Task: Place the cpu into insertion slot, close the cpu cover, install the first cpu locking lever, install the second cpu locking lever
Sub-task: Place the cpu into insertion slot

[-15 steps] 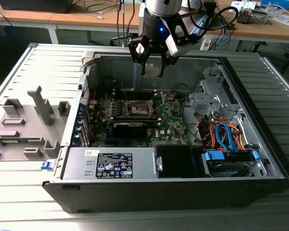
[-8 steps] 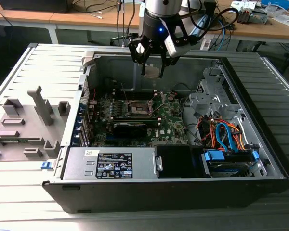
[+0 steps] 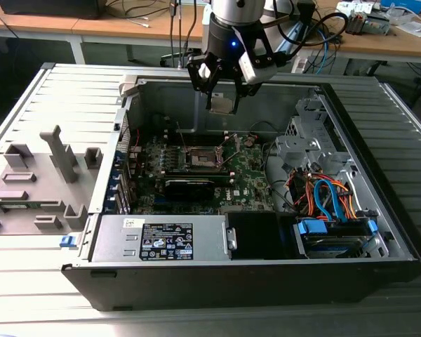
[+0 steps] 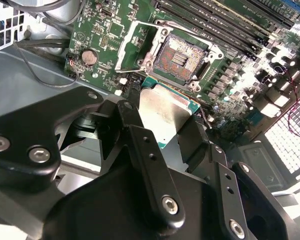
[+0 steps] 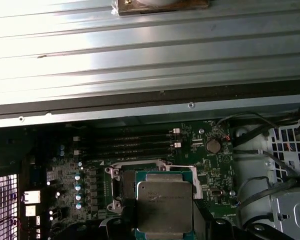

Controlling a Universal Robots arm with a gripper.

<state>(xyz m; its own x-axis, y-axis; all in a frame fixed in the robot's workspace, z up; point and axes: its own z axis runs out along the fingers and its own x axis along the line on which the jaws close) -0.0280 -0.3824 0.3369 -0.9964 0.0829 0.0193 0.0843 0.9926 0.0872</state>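
In the exterior view the gripper (image 3: 222, 98) hangs over the open computer case (image 3: 266, 270), its fingers pinching the cpu (image 3: 223, 105) above the green board and well apart from the insertion slot (image 3: 202, 156). The case lies on a ribbed grey table (image 3: 28, 98). Grey plastic blocks (image 3: 28, 179) stand at the exterior view's left, and wooden desks (image 3: 126, 21) with trailing cables run behind.

In the second wrist view the black fingers (image 4: 140, 145) clamp the cpu (image 4: 162, 112) edge to edge, its silvery top showing. Beyond it the insertion slot (image 4: 180, 56) is bare, its contacts showing, and the cpu cover (image 4: 132, 47) looks swung up beside it.

In the first wrist view the cpu (image 5: 164, 205) sits in line with the slot's metal surround (image 5: 117, 182), with the ribbed table past the case wall.

By my reading none of the four steps is finished — placing is under way, and the cover and both levers are left.
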